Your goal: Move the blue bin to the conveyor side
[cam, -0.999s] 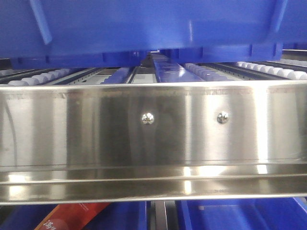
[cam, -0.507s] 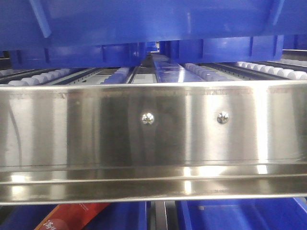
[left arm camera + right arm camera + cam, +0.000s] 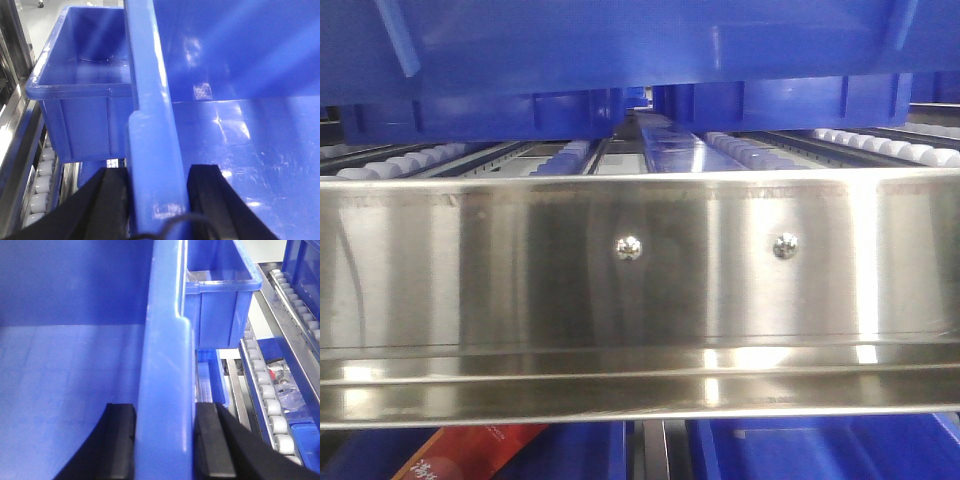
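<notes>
The blue bin (image 3: 620,40) fills the top of the front view, held above the roller rack. In the left wrist view my left gripper (image 3: 157,175) is shut on the bin's thick side rim (image 3: 150,100), one black finger on each side. In the right wrist view my right gripper (image 3: 165,412) is shut on the opposite rim (image 3: 165,365), with the bin's empty inside (image 3: 65,365) to its left. The conveyor side with its dark belt and red edge is out of view.
A shiny steel rail (image 3: 640,270) with two screws crosses the front view, with white rollers (image 3: 410,160) behind it. Another empty blue bin (image 3: 80,95) (image 3: 220,305) stands on the rack just beyond. Blue bins and a red packet (image 3: 470,450) lie on the shelf below.
The blue bin has risen a little in the front view, and its lower edge now uncovers more of the bins behind it. The rail and rollers have not moved.
</notes>
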